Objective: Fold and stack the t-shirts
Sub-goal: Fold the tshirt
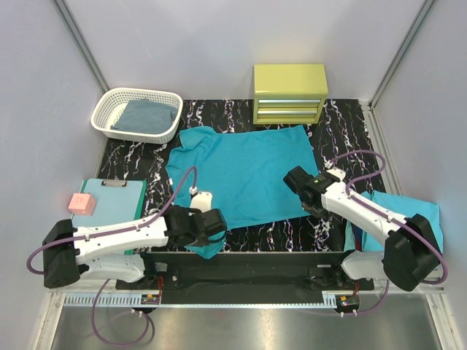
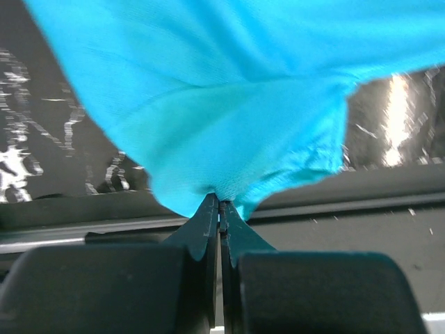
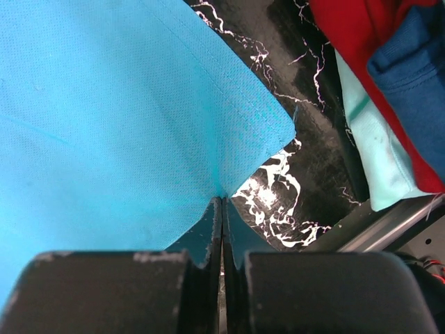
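The teal t-shirt (image 1: pixel 244 171) lies spread flat mid-table, collar end toward the far left, hem toward the arms, on the black marbled table (image 1: pixel 337 122). Both grippers have hold of its near edge.

The left gripper (image 1: pixel 211 222) is clamped tight on the near-left corner. The left wrist cam shows the fingertips (image 2: pixel 219 203) meeting w/ no gap and the cloth (image 2: pixel 208 104) bunched and raised off the table there. From the top cam some of that corner hangs below the gripper at the table's front edge.

The right gripper (image 1: pixel 303 188) is likewise closed. In the right wrist cam the tips (image 3: pixel 222 200) pinch the hem just in from the near-right corner, and the rest of the shirt (image 3: pixel 104 118) lies flat.

The right wrist cam shows the spare shirts apart: a red t-shirt (image 3: pixel 361 28), a dark blue t-shirt (image 3: pixel 414 66) and a lighter turquoise t-shirt (image 3: pixel 375 156), heaped beside the table's right edge. The top cam shows turquoise cloth (image 1: pixel 430 210) there w/ a strip of red and dark blue, under the right arm.

Top cam only:
- a white basket (image 1: pixel 103 117) at the far left, holding grey-blue cloth (image 1: pixel 146 117)
- a yellow-green drawer box (image 1: pixel 290 93) at the far centre
- a mint-green clipboard (image 1: pixel 113 200) at the near left, w/ a pink block (image 1: pixel 82 203) on it
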Available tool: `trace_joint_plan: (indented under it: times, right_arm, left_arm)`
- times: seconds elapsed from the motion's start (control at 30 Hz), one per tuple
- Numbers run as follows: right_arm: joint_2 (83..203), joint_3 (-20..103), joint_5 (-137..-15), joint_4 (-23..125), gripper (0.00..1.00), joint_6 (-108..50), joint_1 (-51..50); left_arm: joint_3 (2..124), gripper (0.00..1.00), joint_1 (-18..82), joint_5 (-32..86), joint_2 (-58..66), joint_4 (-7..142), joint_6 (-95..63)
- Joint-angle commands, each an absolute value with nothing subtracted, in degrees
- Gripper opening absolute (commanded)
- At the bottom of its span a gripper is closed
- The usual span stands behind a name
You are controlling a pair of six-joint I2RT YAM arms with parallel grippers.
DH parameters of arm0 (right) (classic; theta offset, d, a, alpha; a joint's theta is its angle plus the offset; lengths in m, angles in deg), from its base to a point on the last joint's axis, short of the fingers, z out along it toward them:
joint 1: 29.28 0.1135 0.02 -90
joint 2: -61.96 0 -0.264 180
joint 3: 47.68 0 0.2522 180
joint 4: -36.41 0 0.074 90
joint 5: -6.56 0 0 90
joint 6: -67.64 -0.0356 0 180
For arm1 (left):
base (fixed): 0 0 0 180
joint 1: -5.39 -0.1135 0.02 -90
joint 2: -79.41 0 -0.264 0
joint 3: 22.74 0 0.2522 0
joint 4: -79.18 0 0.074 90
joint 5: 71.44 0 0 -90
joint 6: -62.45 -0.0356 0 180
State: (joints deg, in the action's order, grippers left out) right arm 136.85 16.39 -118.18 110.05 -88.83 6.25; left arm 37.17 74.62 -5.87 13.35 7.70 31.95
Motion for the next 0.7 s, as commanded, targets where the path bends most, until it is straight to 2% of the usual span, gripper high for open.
trace_joint_plan:
  times: [0.0, 0.4, 0.67]
  right_arm:
    - [137.5, 19.5, -121.5, 110.1, 0.0, -87.0, 6.8]
    - [144.6, 26.3, -123.6, 105.9, 0.0, -80.3, 6.3]
    - [149.1, 31.5, -122.9, 102.3, 0.0, -74.8, 1.4]
  left_arm:
    - [40.3, 0.0, 71.0, -10.2, 15.6, 5.3, 31.0]
    - [44.5, 0.0, 62.0, -14.5, 13.0, 4.4, 26.5]
    - [48.8, 0.0, 54.9, -15.7, 8.4, 7.4, 21.1]
